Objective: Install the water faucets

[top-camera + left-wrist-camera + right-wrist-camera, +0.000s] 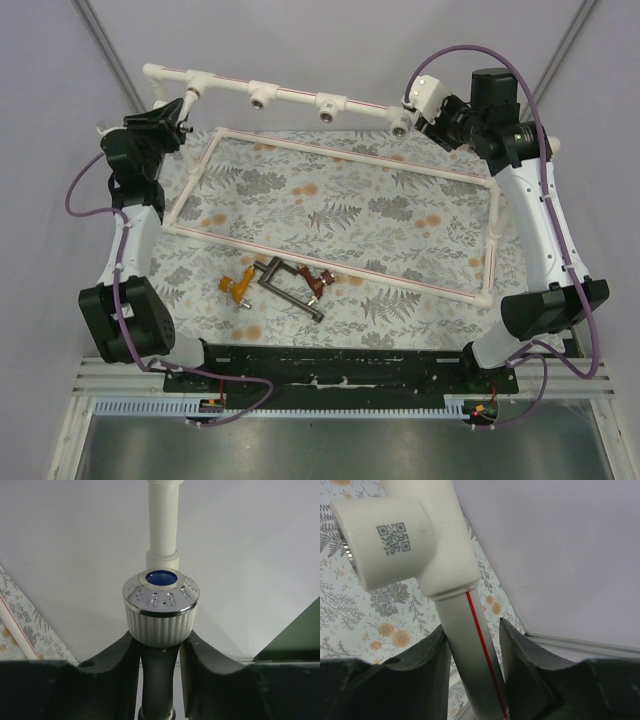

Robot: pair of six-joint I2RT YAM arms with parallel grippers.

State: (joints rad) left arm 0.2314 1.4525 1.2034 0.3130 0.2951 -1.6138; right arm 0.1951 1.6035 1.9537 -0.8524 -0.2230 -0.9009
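Now the left hand [159, 641] grips the white tap [160, 605] at the pipe [462, 645], which the right hand [472, 635] clamps; next, probably twist it home.

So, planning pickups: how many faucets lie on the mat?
3: orange-yellow faucet leftmost, dark grey faucet in the middle, red-brown faucet right; none looks hidden.

This is a robotics lab cell: robot arms [135, 250] bolted to a base rail [330, 365], cloth-covered tabletop [400, 210], plain enclosure walls [320, 40].
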